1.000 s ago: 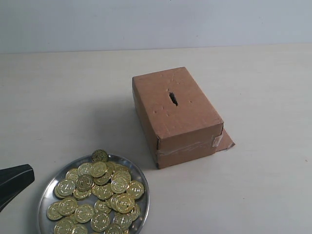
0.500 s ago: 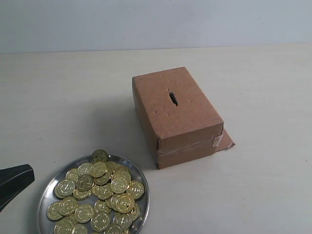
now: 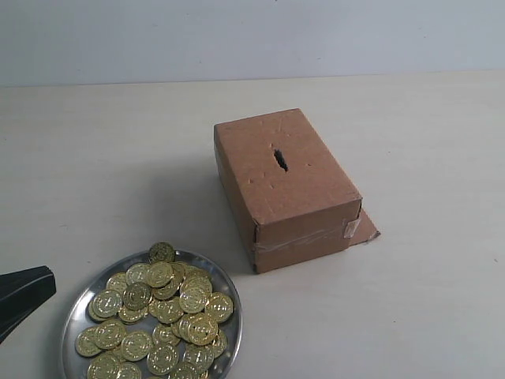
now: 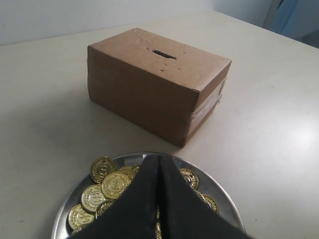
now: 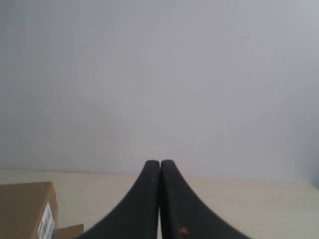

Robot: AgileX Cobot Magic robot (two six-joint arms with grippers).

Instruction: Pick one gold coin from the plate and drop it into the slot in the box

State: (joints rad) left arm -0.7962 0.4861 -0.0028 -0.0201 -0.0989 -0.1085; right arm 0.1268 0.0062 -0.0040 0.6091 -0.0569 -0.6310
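- Surface: you are working on a pale cream, matte table point(image 3: 95, 158). It ends at a plain light grey wall point(image 3: 237, 39).
- The box point(image 3: 308, 185) sits flat near the middle of the table. In the exterior view its long axis runs from far-left to near-right.
- The end sealed with clear tape point(image 3: 316, 241) faces the near-right side. A loose cardboard flap point(image 3: 367, 230) sticks out at the base of that end.
- The slot point(image 3: 280, 159) is in the middle of the dented top face. It opens upward and its length follows the box's long axis.
- The plate point(image 3: 88, 294) lies flat at the near-left, apart from the box. The bottom of the exterior view cuts off its near edge.
- A loose pile of gold coins point(image 3: 162, 316) fills the plate. One coin point(image 3: 162, 252) sits at the far rim.
- Left gripper point(image 4: 158, 157): both fingers are pressed together with nothing visible between them. In the wrist view the tips sit over the plate's far rim and point towards the box.
- In the exterior view only a dark part of this gripper shows, just left of the plate.
- Right gripper point(image 5: 159, 162): the fingers are also pressed together and empty, and they face the wall. It is out of the exterior view.
- A labelled brown carton corner point(image 5: 27, 209) shows beside the right gripper. You cannot tell whether it is the same box.
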